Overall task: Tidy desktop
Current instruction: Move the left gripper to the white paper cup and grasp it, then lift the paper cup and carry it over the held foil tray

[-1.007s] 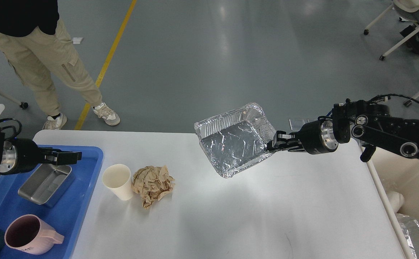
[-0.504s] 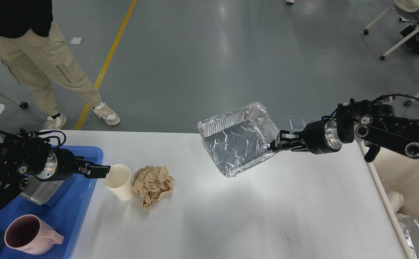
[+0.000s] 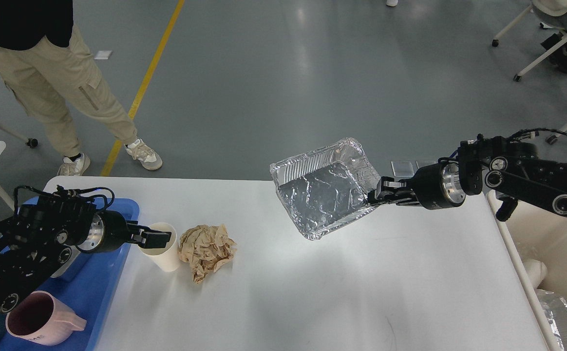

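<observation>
Sliding off the blue tray [image 3: 113,278] since a second ago, the left gripper [image 3: 156,238] is now hovering over the paper cup's [image 3: 164,253] mouth; whether its fingers are apart cannot be told. Beside the cup, crumpled brown paper [image 3: 206,249] is lying on the desktop [image 3: 312,292]. Farther right, the right gripper [image 3: 377,196] is staying clamped on the foil tray [image 3: 325,187], holding it tilted above the desktop's far edge.

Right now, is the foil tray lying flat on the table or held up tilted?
Held up tilted: the right gripper pinches the foil tray by its edge above the desktop.
</observation>
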You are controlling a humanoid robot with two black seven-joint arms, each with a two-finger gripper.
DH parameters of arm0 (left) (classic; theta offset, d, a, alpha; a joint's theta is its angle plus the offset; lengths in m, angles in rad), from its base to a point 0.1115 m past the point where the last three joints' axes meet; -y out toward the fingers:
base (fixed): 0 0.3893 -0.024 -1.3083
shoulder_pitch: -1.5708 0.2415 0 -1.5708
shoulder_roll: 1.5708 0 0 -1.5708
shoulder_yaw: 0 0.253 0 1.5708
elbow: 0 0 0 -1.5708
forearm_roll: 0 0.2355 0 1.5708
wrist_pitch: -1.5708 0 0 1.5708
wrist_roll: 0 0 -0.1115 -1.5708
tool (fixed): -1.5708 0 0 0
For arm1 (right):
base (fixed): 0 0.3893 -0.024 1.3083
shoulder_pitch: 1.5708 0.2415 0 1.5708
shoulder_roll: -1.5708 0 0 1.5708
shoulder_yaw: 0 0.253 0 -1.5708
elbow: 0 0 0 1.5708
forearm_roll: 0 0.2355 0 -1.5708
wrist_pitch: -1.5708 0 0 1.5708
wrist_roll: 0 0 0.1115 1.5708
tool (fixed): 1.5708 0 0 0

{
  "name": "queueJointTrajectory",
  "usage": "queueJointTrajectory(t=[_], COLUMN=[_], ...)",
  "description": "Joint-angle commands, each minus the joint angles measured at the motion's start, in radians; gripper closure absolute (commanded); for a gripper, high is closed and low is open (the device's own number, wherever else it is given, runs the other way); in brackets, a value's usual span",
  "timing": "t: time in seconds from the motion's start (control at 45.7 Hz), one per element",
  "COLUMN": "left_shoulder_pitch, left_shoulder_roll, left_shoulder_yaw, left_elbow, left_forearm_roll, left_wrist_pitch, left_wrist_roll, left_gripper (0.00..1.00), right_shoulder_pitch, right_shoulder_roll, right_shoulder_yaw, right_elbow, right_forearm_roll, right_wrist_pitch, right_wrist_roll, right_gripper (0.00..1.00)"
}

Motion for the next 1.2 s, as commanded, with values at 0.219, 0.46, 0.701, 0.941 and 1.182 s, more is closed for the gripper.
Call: queueJointTrajectory(t=[0.219, 0.46, 0.701, 0.941, 1.182], left_shoulder_pitch=[-0.03, -0.026, -0.023, -0.021, 0.005], left_shoulder_roll=[-0.006, 0.006, 0.041, 0.069, 0.144], left_shoulder_yaw=[0.032, 0.04, 0.09, 0.104, 0.083], left_elbow=[0.071, 0.077, 0.097, 0.094, 0.052], left_forearm_roll=[0.031, 0.062, 0.071, 0.065, 0.051], left_wrist_pitch=[0.013, 0.021, 0.053, 0.081, 0.099], left_wrist_roll=[-0.131, -0.204, -0.257, -0.299, -0.316], left_gripper=[0.34, 0.9, 1.0, 1.0, 1.0], right_shoulder_pitch=[-0.01, -0.01, -0.01, -0.016, -0.025], right_shoulder_roll=[-0.019, -0.033, -0.036, -0.036, -0.036], right_shoulder_yaw=[0.002, 0.002, 0.002, -0.001, -0.001], right_elbow=[0.008, 0.008, 0.01, 0.011, 0.01], right_forearm_roll=[0.0, 0.0, 0.0, 0.0, 0.0], right_wrist_pitch=[-0.003, -0.003, -0.011, -0.012, -0.015], right_wrist_roll=[0.001, 0.001, 0.001, 0.001, 0.001], right_gripper=[1.0, 1.0, 1.0, 1.0, 1.0])
